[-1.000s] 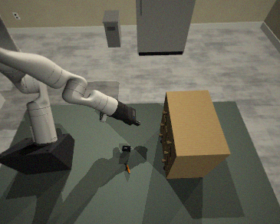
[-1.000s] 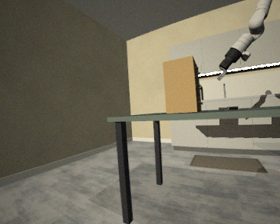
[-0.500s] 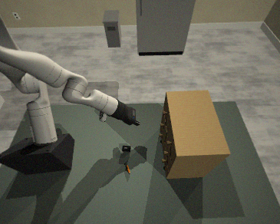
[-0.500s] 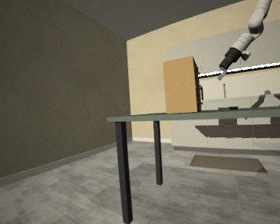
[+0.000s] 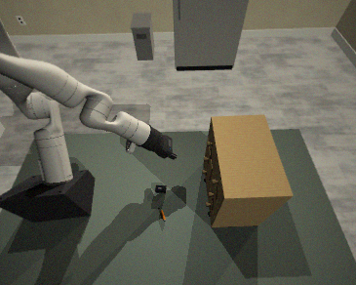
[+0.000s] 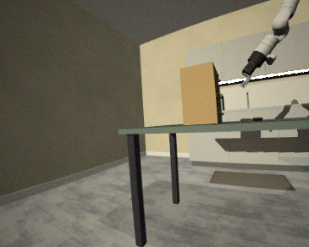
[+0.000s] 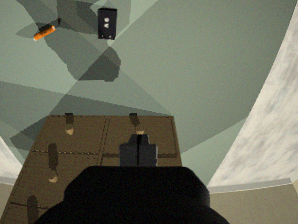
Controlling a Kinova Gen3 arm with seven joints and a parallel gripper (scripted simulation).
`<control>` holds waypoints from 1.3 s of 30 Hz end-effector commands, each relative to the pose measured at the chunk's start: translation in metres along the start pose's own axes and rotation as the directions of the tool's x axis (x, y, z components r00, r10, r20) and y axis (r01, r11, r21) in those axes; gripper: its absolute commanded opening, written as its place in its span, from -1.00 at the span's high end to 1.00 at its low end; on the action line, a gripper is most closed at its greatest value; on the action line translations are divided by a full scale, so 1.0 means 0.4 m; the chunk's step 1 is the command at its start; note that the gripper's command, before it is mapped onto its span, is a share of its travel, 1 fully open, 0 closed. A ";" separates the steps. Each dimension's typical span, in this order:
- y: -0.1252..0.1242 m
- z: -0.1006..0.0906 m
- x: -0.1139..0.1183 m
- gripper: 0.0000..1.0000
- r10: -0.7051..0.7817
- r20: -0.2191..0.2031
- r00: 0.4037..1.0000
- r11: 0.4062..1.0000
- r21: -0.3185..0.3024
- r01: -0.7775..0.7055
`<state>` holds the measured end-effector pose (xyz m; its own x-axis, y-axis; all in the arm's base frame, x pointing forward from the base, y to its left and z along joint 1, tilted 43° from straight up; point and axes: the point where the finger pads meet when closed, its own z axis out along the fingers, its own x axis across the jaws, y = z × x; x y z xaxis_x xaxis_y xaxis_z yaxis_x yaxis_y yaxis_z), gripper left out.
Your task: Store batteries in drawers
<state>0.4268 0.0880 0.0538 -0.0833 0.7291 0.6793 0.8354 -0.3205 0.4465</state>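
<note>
Orange battery (image 5: 163, 215) (image 7: 44, 33) lies flat on the table (image 5: 100, 146) (image 6: 159, 128) (image 7: 210, 60), left of the chest (image 5: 252, 156) (image 6: 198, 94) (image 7: 77, 165), seen from above. Size class, AA or AAA, cannot be told; only one such cell is visible. Dark block (image 5: 160, 188) (image 6: 257, 119) (image 7: 107, 23) sits just beyond it, on the far side.

End effector (image 5: 173, 156) (image 6: 245, 85) (image 7: 139, 144): fingers pressed together, nothing between them, raised above the table and well apart from the battery, slanting toward the chest. From it the cell lies down, nearer and a little left; its long axis runs roughly near to far, slightly askew.

Drawers look pushed in. If the cell is next, the lone arm probably needs to swing nearer, point down, spread its fingers and close across that axis without nudging the block.
</note>
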 end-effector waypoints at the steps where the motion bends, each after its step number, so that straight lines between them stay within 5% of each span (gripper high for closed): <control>1: 0.007 -0.005 -0.004 1.00 -0.003 0.005 1.000 1.000 0.002 0.003; 39: 0.017 -0.085 -0.003 1.00 -0.003 0.004 1.000 0.978 0.208 0.002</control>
<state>0.4097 0.0690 0.0732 -0.0806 0.7253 0.6837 0.9304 -0.1913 0.3126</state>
